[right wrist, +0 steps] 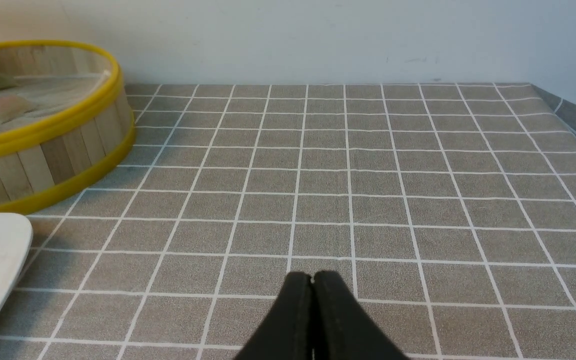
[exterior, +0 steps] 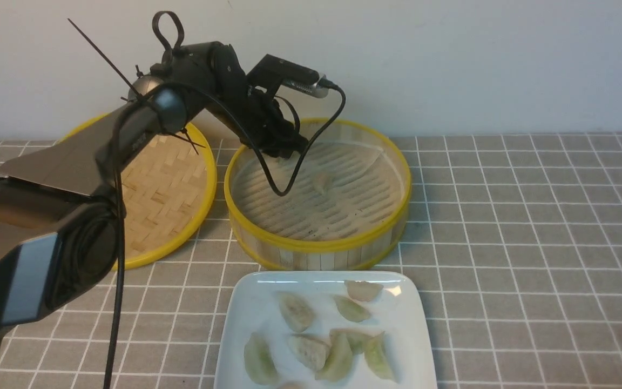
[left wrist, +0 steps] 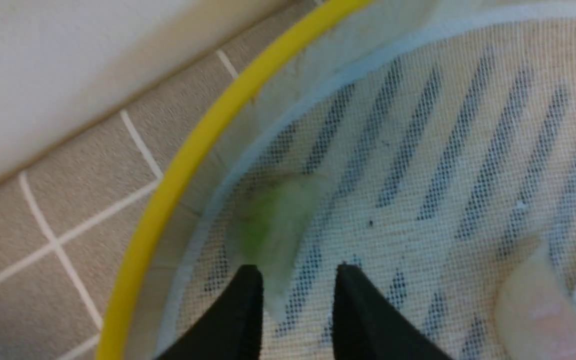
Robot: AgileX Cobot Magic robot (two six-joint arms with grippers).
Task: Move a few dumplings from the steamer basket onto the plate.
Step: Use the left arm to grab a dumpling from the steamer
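Bamboo steamer basket [exterior: 316,246] with mesh liner [left wrist: 418,175] holds two translucent crescent dumplings [left wrist: 268,225]

Glossy black left arm [exterior: 73,156] with grey-blue panel, zip tie [exterior: 103,56] tails, black cable [exterior: 283,193] looping in front of the left pincer [left wrist: 298,272], boxy wrist camera [exterior: 284,73] above it, tapered matte black fingers [left wrist: 238,315], right pincer [right wrist: 312,277] alike.
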